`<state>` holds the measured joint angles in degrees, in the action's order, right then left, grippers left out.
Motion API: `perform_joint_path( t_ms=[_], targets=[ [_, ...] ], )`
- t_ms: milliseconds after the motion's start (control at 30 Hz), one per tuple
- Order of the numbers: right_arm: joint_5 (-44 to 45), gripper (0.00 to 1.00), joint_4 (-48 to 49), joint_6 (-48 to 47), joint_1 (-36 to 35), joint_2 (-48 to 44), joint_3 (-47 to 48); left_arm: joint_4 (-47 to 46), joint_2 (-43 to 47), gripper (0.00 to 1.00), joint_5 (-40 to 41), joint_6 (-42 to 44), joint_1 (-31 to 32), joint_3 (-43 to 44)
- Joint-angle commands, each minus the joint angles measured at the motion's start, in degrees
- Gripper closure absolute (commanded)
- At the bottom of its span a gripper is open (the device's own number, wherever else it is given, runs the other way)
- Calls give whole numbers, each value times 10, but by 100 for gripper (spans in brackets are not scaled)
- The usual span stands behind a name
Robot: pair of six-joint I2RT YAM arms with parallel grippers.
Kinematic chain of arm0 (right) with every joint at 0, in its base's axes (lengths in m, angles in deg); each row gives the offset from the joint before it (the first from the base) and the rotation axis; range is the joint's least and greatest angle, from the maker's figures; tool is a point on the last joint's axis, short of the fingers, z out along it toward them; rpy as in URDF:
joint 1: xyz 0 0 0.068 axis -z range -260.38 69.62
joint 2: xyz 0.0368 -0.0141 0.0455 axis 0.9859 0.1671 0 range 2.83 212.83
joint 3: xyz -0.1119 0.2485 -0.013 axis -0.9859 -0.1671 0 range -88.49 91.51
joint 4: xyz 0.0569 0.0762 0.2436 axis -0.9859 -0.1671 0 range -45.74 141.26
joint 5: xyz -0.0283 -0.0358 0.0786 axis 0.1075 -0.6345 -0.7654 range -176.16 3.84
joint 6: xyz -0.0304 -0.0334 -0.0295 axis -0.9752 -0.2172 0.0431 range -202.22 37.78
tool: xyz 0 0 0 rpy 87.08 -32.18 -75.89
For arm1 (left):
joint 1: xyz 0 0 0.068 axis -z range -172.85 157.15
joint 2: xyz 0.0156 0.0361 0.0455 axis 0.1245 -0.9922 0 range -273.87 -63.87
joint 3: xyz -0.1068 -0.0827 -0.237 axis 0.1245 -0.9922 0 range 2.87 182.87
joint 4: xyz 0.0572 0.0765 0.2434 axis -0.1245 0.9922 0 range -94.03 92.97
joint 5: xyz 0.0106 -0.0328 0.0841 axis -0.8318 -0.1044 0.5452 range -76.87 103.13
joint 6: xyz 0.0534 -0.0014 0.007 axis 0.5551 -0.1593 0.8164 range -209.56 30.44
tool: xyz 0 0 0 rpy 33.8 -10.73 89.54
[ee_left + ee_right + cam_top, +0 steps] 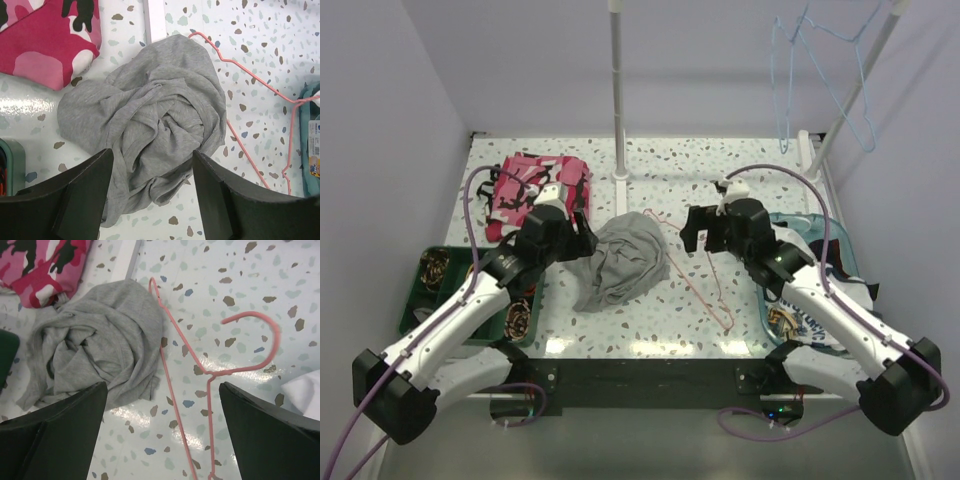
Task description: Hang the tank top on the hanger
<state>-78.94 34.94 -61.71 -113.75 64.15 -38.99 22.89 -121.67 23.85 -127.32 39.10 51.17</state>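
The grey tank top [625, 262] lies crumpled on the speckled table between my two arms. The pink-red wire hanger [725, 318] lies flat on the table just right of it, with one corner touching or under the cloth's far edge. My left gripper [582, 235] is open and empty, hovering over the tank top's left side. In the left wrist view its jaws [152, 160] frame the tank top [150, 115], with the hanger [250, 80] to the right. My right gripper [164, 390] is open and empty above the hanger [209, 374], with the tank top [95, 345] to its left.
A pink camouflage garment [535, 190] lies at the back left. A green bin [440, 290] stands at the left edge. A teal tray [820, 270] with a white garment is at the right. A rail pole [618, 90] stands behind, and light blue hangers [820, 70] hang at the back right.
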Motion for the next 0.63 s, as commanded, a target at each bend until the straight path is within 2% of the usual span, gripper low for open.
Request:
perform_joint_path(
  t_ms=[0,200,600],
  targets=[
    [42,1,-27,4,-2,-47,29,-27,10,30,-3,29,1,35],
    [61,2,-53,1,-2,-69,34,-38,8,31,-11,34,1,37],
    [69,1,-47,8,-2,-80,27,-40,17,30,-11,44,0,38]
  ],
)
